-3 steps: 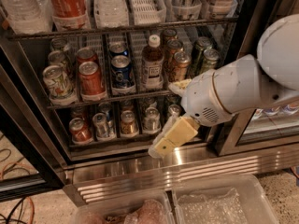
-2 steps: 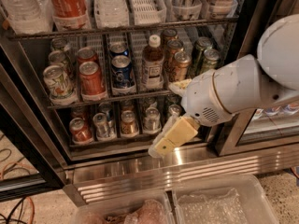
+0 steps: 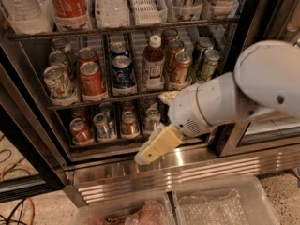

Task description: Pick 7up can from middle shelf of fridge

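Your gripper (image 3: 157, 146) hangs low, well right of the 7up can (image 3: 58, 82); it is open. Reach across carelessly and you could knock the red can (image 3: 91, 80) beside it.

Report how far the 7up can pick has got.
Done: the fridge stands open, with the middle shelf exposed. In hand: the gripper hangs low in front of the bottom-shelf cans, below and right of the target. Left: the 7up can sits untouched at the shelf's left end, so reach, grasp and withdrawal remain.
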Available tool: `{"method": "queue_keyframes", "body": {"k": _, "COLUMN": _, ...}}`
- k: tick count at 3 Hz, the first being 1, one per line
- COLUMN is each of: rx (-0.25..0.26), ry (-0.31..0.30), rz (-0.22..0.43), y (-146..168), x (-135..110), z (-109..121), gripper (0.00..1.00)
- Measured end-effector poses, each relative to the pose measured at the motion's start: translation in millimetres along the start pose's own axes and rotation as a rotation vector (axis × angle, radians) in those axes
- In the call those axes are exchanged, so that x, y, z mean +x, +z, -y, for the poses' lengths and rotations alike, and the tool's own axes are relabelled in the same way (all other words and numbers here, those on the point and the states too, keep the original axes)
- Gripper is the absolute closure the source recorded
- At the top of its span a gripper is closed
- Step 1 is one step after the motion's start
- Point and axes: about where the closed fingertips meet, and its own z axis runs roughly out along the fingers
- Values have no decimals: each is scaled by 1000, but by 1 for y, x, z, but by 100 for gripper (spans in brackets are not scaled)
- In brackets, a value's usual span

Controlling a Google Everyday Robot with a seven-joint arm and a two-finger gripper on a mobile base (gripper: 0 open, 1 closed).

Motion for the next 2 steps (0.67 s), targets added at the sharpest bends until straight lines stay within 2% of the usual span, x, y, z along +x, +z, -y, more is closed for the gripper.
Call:
{"method": "queue_keyframes", "body": {"k": 1, "rx": 9, "ry": 67, "rz": 54, "y": 47, "x": 6, "z": -25, "gripper": 0}}
{"method": "queue_keyframes", "body": {"k": 2, "rx": 25, "ry": 115, "rz": 147, "y": 87, "x": -5, "z": -49, "gripper": 0}}
